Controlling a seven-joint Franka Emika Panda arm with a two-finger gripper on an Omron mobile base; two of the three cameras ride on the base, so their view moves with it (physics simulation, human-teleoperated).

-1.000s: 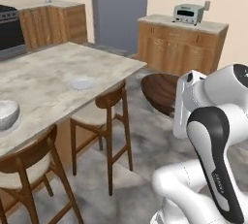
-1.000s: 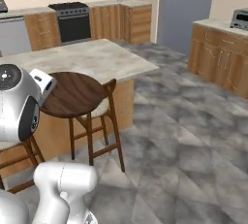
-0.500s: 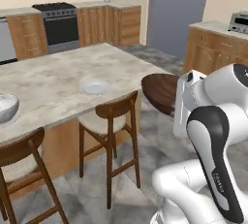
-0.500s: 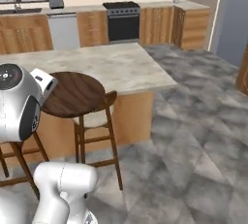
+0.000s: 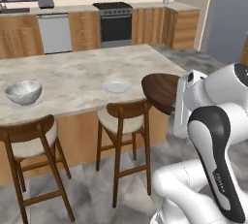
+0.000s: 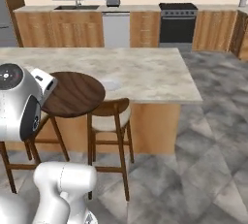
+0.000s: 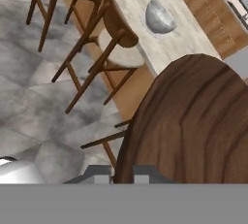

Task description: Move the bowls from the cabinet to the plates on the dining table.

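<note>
Base has swung toward the dining table [image 5: 82, 80]; we carry the brown bowl [image 5: 162, 91] pinched shut in the gripper [image 7: 123, 172], the empty plate [image 5: 116, 87] at twelve o'clock, awaiting placement.

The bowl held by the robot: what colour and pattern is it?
Dark brown bowl with a wood-grain pattern; the hand view shows it best.

A home kitchen: black oven [image 5: 115, 23], sink [image 6: 76, 6], wooden cabinets [image 5: 19, 35], marble island [image 5: 87, 77] with stools [image 5: 125, 121].
</note>
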